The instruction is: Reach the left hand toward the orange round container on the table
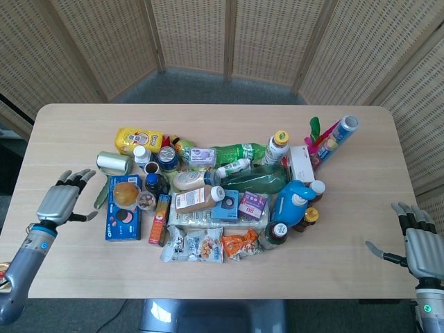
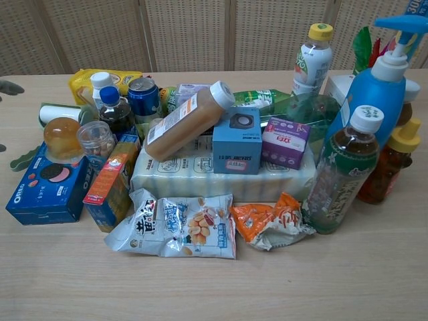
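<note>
The orange round container (image 1: 125, 193) sits on top of a blue Oreo box (image 1: 123, 216) at the left side of the pile; in the chest view the container (image 2: 61, 138) is at the far left. My left hand (image 1: 60, 201) hovers over the table to the left of it, fingers spread and nothing in them, a short gap away. Only its fingertips (image 2: 9, 86) show at the chest view's left edge. My right hand (image 1: 420, 244) is open near the table's front right corner, far from the pile.
A dense pile of groceries fills the table's middle: a yellow pack (image 1: 139, 140), a silver roll (image 1: 113, 163), a blue can (image 1: 166, 157), a brown bottle (image 1: 199, 199), snack bags (image 1: 194, 244), a blue pump bottle (image 1: 293, 201) and a tea bottle (image 2: 341, 170).
</note>
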{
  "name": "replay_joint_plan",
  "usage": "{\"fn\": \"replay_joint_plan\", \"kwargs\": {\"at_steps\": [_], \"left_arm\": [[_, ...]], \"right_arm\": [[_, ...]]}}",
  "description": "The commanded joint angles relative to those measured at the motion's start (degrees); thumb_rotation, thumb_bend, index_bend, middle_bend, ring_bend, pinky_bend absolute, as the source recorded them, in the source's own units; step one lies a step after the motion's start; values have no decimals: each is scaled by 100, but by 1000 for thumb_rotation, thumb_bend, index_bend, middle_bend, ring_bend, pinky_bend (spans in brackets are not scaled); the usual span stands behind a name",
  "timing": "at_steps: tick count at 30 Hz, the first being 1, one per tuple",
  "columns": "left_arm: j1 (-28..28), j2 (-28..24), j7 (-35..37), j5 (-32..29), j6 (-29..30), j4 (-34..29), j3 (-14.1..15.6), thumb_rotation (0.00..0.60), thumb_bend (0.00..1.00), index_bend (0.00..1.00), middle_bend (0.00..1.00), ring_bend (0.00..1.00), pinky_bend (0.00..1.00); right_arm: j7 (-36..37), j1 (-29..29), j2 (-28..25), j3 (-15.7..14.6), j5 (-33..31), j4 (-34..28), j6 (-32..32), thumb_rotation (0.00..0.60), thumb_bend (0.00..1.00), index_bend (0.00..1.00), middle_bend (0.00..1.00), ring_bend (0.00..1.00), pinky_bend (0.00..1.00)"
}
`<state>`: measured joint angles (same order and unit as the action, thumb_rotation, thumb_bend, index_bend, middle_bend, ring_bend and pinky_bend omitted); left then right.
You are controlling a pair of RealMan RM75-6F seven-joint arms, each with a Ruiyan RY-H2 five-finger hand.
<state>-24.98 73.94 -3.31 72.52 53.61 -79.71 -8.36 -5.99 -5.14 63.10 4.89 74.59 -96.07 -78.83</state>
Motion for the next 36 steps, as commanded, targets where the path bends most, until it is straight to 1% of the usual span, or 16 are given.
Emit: {"fn": "replay_joint_plan", "kwargs": {"at_steps": [1, 5, 11, 13, 15, 16, 17, 18, 19, 22, 24, 27, 28, 30, 36], "left_arm": [[-247, 288, -21, -163, -259, 295, -69, 506, 258, 81, 82, 185, 0], [-474, 551, 46, -246, -475, 576, -120, 504, 258, 81, 85, 187, 0], [-765, 920, 7, -288, -716, 904, -107, 509, 259, 83, 96, 197, 0], [-846, 1030, -33, -295, -790, 980, -78, 514, 260, 94, 103, 226, 0], [-899, 1124, -71, -286, -801, 1029, -51, 539, 260, 132, 131, 289, 0], [-909, 1158, -77, -277, -783, 1041, -43, 569, 259, 173, 166, 349, 2], [-911, 1186, -75, -273, -755, 1049, -37, 583, 258, 200, 189, 388, 11], [-905, 1219, -75, -272, -702, 1064, -33, 596, 258, 244, 226, 454, 36], [-899, 1237, -86, -272, -669, 1078, -24, 600, 259, 285, 260, 509, 73], [-861, 1284, -155, -291, -528, 1125, -1, 600, 266, 399, 345, 630, 192], [-811, 1345, -204, -306, -353, 1189, -7, 600, 272, 474, 421, 716, 271], [-736, 1451, -206, -347, -119, 1292, -44, 600, 294, 608, 563, 851, 382], [-723, 1459, -189, -357, -95, 1304, -47, 600, 299, 641, 599, 877, 413], [-706, 1437, -128, -351, -61, 1297, -52, 600, 302, 662, 622, 889, 437], [-576, 1150, 114, -231, 242, 996, -93, 600, 304, 680, 645, 902, 463]], "right_arm": [[-12, 3, -1, 4, -16, -2, 3, 280, 4, 0, 0, 0, 0], [-33, 18, -15, 16, -59, -14, -3, 280, 5, 0, 0, 0, 0], [-34, 49, -18, 17, -81, -23, -28, 276, 3, 0, 0, 0, 0], [-25, 63, -18, 16, -86, -20, -40, 275, 3, 0, 0, 0, 0], [-10, 79, -19, 16, -86, -21, -58, 278, 3, 0, 0, 0, 0], [-3, 86, -21, 16, -83, -22, -65, 281, 3, 0, 0, 0, 0], [5, 93, -23, 15, -80, -21, -74, 280, 3, 0, 0, 0, 0], [14, 102, -23, 15, -74, -15, -86, 282, 4, 0, 0, 0, 0], [23, 108, -24, 14, -71, -10, -93, 281, 4, 0, 0, 0, 0], [57, 121, -23, 17, -75, 8, -95, 281, 4, 0, 0, 0, 0], [72, 120, -23, 21, -79, 11, -85, 280, 4, 0, 0, 0, 0], [87, 107, -11, 27, -69, 25, -62, 283, 3, 0, 0, 0, 0], [90, 101, -6, 30, -67, 29, -55, 280, 3, 0, 0, 0, 0], [100, 86, 7, 42, -61, 36, -41, 278, 4, 0, 0, 0, 0], [129, 54, 70, 49, -46, 86, 7, 276, 5, 0, 0, 0, 0]]}}
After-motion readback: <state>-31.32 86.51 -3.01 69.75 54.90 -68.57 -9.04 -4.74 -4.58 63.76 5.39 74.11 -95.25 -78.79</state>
